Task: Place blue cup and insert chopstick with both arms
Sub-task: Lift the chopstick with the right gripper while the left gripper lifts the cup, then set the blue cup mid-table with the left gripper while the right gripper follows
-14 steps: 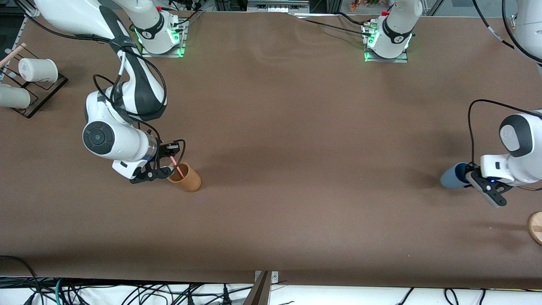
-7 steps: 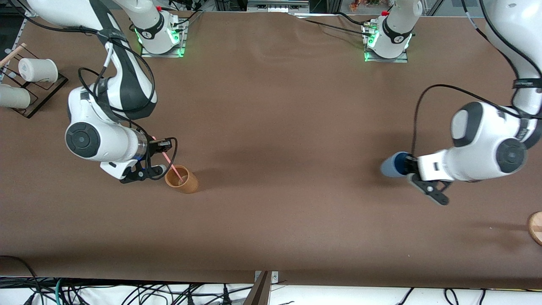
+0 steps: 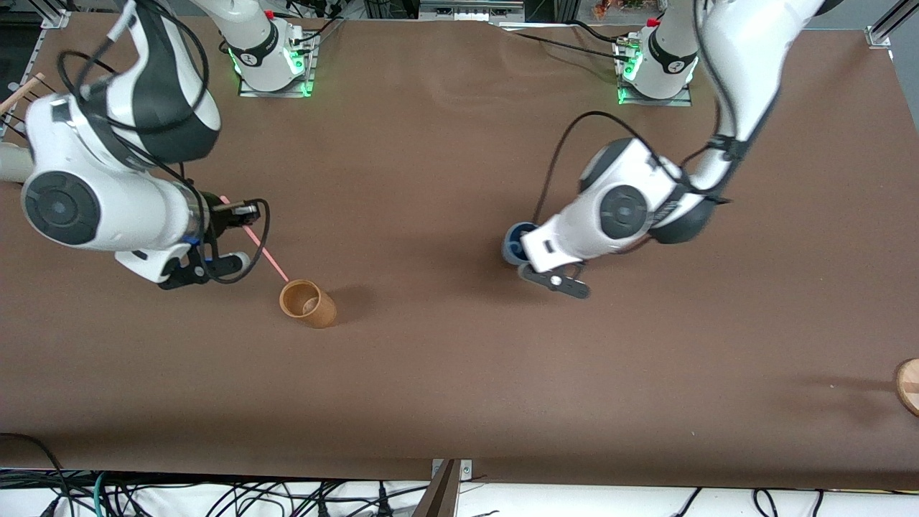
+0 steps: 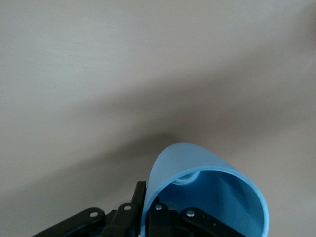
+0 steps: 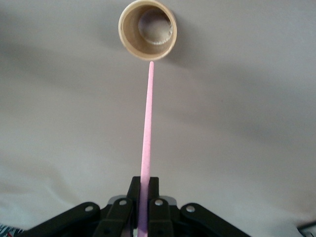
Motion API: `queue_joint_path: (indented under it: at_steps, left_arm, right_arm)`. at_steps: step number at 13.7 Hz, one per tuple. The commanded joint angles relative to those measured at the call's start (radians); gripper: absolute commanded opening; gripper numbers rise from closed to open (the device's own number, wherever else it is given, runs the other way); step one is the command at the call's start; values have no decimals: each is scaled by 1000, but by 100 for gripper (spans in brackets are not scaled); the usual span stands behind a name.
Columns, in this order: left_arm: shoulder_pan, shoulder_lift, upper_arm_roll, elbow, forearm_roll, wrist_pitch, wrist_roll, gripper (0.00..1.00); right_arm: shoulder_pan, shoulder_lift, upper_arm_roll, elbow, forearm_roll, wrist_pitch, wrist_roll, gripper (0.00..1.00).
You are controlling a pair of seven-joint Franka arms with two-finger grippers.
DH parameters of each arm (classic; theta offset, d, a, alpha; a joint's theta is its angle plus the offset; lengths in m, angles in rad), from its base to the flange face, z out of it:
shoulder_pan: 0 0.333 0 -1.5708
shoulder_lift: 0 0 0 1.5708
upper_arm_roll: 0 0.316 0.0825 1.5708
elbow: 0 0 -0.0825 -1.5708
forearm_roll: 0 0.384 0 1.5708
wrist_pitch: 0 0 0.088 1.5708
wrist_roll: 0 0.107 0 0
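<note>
**Both grippers loaded and held above the table**

Front view: My right gripper was clamped on the pink chopstick, up in the air toward the right arm's end of the table. The stick slanted down toward the brown cup, which stood upright on the table; its lower tip showed just above that cup's rim. My left gripper was closed on the blue cup, carried over the middle of the table.

Left wrist view: The blue cup sat between my black fingers, open mouth toward the camera, bare brown table under it.

Right wrist view: The chopstick ran straight out from my pinched fingers, its tip just short of the brown cup's rim. I noted the cup's inside held nothing.
</note>
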Motion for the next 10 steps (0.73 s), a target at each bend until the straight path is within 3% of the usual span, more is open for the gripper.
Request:
queue_joint_path:
  at_steps: [1,3,4,6,10]
  left_arm:
    - [-94,62,51,45,5,76,-124,0]
    - [-172,72,117,48,5,86,-133,0]
    - [-205,74,152,50,5,86,-138,12]
    - [-231,75,171,51,0,89,-162,99]
    - [-204,31,161,82,-11,66,-159,100]
  right_arm:
    - [0,9,6,101,2,-101,-6,0]
    - [17,15,10,122,5,-109,6,0]
    - [32,21,12,131,8,-106,30,0]
    - [68,42,10,153,8,-97,80,0]
    - [150,94,15,165,13,-42,239,0]
